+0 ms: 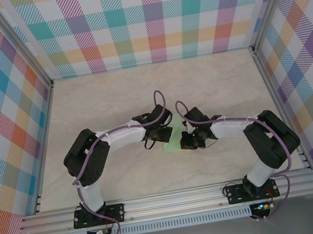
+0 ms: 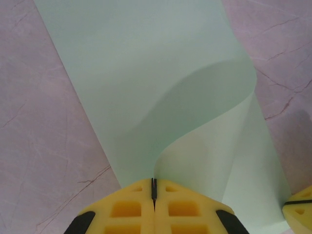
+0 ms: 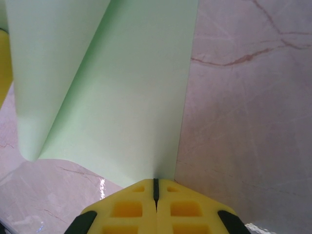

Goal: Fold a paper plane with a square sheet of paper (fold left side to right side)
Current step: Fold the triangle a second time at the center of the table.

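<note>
The left tool (image 2: pixel 153 187) is shut tight on the near edge of the square sheet of paper (image 2: pixel 136 73). That part of the sheet stands up from the surface (image 2: pixel 39 146) and bends over in a soft curl toward the right of the left wrist view. The right tool (image 3: pixel 156 184) is shut too. The sheet's near corner meets its tip, so it seems to pinch that corner and hold it low. In the top view the sheet sits in the middle of the frame, between the two tools. To do this step well, I think the left tool should carry its edge across slowly and keep it level, so the two edges meet. The right tool should hold its corner steady, or the thin sheet may slide or twist. The sheet is square, so no side is longer. In both wrist views it runs from the tool at the bottom toward the top of the frame, and the curl runs the same way.
</note>
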Motion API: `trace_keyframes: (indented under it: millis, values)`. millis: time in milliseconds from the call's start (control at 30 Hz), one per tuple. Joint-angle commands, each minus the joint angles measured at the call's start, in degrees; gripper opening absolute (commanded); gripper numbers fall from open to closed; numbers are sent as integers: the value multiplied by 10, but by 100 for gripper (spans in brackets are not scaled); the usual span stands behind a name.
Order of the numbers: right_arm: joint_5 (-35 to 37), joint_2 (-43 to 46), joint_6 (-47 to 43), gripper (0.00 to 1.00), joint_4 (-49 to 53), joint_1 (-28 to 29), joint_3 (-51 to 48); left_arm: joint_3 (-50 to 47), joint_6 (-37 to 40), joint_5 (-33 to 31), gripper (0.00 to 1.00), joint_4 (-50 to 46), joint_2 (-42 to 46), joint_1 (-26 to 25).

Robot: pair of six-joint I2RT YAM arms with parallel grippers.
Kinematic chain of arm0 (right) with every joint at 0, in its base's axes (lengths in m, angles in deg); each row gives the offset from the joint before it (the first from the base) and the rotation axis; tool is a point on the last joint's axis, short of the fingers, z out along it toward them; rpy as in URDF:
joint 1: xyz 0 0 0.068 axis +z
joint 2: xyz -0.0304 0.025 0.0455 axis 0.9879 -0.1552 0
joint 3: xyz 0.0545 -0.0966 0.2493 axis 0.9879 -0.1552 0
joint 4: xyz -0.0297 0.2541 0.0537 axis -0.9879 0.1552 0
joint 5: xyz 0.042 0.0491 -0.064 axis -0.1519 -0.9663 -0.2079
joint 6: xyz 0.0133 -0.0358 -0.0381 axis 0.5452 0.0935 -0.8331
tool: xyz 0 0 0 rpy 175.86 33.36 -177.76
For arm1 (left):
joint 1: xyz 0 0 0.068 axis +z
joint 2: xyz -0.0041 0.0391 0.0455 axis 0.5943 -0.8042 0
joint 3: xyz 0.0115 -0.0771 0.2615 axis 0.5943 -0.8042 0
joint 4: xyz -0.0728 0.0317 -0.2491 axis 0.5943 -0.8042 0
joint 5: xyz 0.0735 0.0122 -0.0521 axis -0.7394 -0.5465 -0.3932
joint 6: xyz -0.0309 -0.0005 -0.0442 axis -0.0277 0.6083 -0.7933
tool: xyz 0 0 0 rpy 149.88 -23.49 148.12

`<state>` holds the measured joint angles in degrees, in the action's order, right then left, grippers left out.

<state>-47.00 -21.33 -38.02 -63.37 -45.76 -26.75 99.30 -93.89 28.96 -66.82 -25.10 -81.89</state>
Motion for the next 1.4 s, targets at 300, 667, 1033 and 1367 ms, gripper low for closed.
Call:
trace_keyframes:
  millis: [300, 667, 1033, 1367]
  values:
    - [15, -25, -14, 2, 49, 10, -3, 13, 10, -20, 1, -12, -15, 10]
    - [17, -26, -14, 2, 51, 10, -2, 17, 12, -22, 1, -9, -25, 10]
    - [17, -26, -16, 2, 53, 10, -1, 20, 12, -15, 1, -9, -35, 10]
    - [19, -23, -15, 2, 55, 10, -3, 23, 13, -12, 1, -8, -38, 10]
